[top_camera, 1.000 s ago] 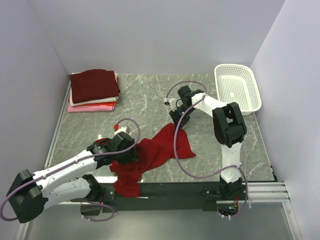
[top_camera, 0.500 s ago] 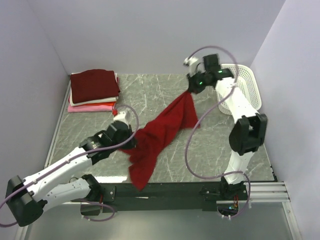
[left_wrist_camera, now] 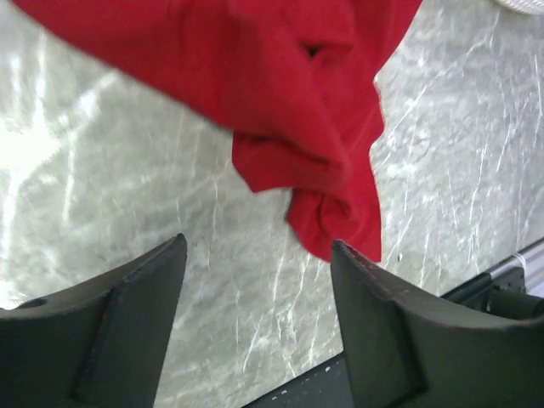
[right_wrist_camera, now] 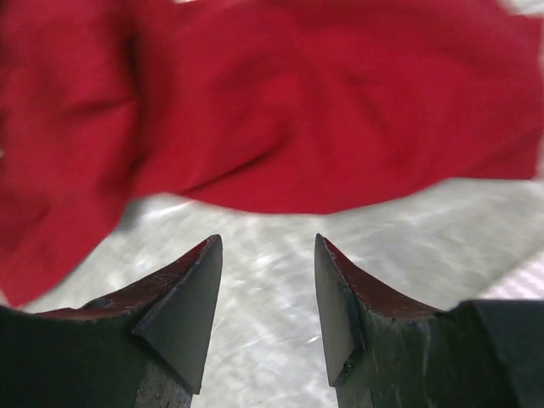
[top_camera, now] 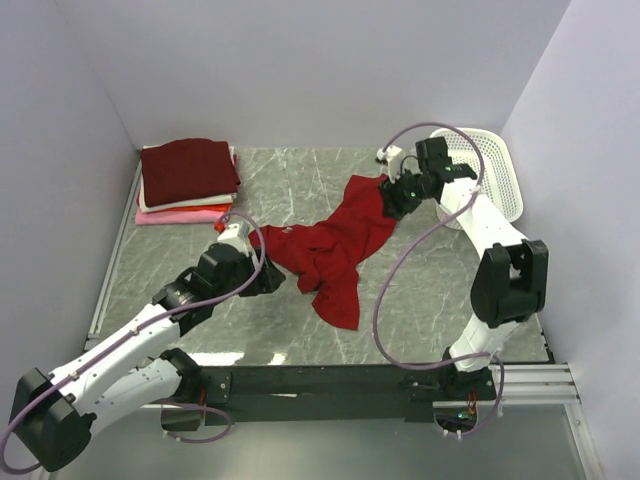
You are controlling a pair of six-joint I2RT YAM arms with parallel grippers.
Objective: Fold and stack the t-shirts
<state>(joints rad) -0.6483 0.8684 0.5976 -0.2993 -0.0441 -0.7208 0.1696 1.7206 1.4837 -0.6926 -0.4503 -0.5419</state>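
Note:
A bright red t-shirt [top_camera: 335, 250] lies crumpled on the marble table, running from the back right toward the front middle. My left gripper [top_camera: 272, 272] stands open just off its left edge; in the left wrist view the cloth [left_wrist_camera: 280, 102] lies beyond the open gripper [left_wrist_camera: 259, 246], with nothing between the fingers. My right gripper [top_camera: 390, 203] is open at the shirt's far right end; in the right wrist view the red t-shirt [right_wrist_camera: 297, 110] lies ahead of the empty gripper [right_wrist_camera: 266, 246]. Folded t-shirts [top_camera: 188, 172] are stacked at the back left, dark maroon on top.
A white perforated basket [top_camera: 492, 172] stands at the back right, behind the right arm. Walls close the table on the left, back and right. A dark rail [top_camera: 330, 380] runs along the near edge.
Both grippers were shut on the red t-shirt, stretching it between them half a second ago; both have now let go and the shirt has dropped onto the table, further back.

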